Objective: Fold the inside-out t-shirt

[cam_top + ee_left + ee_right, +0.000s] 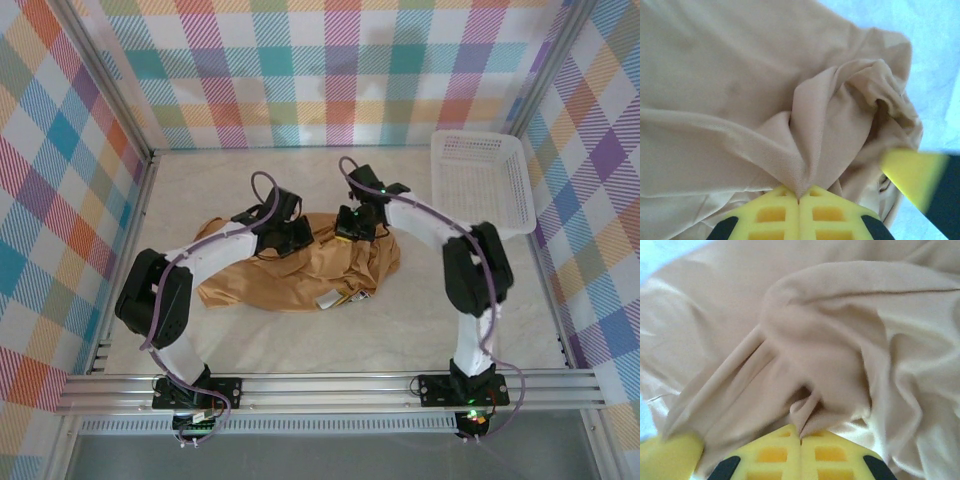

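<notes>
While both arms crowd in over the middle of the bench (420,330), the top view loses the far edge of the t-shirt (300,275) under their black wrists. Neckline and sleeves can't be picked out; it's a crumpled heap, and I can't tell collar end from hem. Its long axis runs left to right across the bench, with the right end bunched up thicker and the left end tapering flat. At the near edge a small white label (331,298) peeks out, too small to read.

Left pincer (799,201): yellow fingers pressed together, a ridge of tan cloth pinched in the seam between them. Right pincer (801,436): same story, clamped on a small fold of the t-shirt. A blurred yellow finger (910,175) cuts into the right of the left wrist view, its tip smeared.

Count it up: one t-shirt, one label, two arms, two pincers, and one white mesh basket (480,185) in the far right corner, well apart from the cloth.
</notes>
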{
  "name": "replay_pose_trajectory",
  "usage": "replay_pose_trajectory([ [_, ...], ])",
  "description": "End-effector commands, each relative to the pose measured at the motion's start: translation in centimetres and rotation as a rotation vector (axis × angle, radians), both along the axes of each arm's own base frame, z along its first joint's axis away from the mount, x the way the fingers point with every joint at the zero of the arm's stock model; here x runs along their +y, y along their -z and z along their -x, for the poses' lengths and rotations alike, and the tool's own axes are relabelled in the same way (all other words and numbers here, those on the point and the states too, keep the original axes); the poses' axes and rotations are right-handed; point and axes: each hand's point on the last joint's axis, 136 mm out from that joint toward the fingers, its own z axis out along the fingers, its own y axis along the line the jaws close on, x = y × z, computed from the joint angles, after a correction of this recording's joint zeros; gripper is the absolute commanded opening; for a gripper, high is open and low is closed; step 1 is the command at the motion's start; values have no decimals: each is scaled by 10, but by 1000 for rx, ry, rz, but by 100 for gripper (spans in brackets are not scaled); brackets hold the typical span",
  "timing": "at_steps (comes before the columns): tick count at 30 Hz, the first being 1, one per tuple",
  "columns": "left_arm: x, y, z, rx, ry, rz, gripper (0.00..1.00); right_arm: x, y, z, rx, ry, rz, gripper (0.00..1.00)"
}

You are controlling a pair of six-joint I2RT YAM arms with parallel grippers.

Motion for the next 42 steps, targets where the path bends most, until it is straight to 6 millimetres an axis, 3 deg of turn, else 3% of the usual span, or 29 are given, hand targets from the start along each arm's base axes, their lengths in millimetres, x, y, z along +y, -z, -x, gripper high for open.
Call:
replay_pose_trajectory([
  [1, -1, -20, -26, -49, -42, 20, 0, -19, -50, -3, -251, 59, -66, 0],
  [4, -12, -8, -31, -32, -51, 70, 0, -16, -31, 17, -278, 90, -206, 0],
  [8, -19, 19, -19, 18, -48, 77, 0, -22, 34, 62, -137, 100, -153, 0],
  [10, -20, 29, -11, 34, -43, 71, 0, -26, 51, 78, -104, 110, -135, 0],
  [13, -22, 38, 1, 54, -28, 55, 0, -28, 57, 91, -70, 94, -105, 0],
  [15, -21, 41, 8, 64, -19, 45, 0, -27, 51, 96, -54, 66, -82, 9],
  [17, -19, 40, 13, 60, -13, 31, 0, -33, 38, 97, -64, 51, -28, 21],
  [19, -17, 37, 19, 55, -8, 20, 0, -39, 21, 93, -99, 34, 34, 25],
  [21, -15, 35, 23, 49, -3, 11, 0, -40, 7, 86, -126, 9, 79, 25],
  [24, -11, 34, 27, 46, -6, -1, 0, -29, 1, 73, -126, -45, 115, 17],
  [29, -6, 39, 31, 56, -9, -20, 0, 13, 21, 64, -23, -119, 64, 5],
  [33, -3, 42, 34, 58, -16, -28, 0, 28, 39, 66, 33, -125, 74, 4],
  [38, 1, 42, 36, 57, -18, -34, 0, 9, 64, 58, 37, -48, 199, 1],
  [42, 0, 46, 39, 67, -17, -28, 0, -19, 72, 36, -34, 24, 375, 7],
])
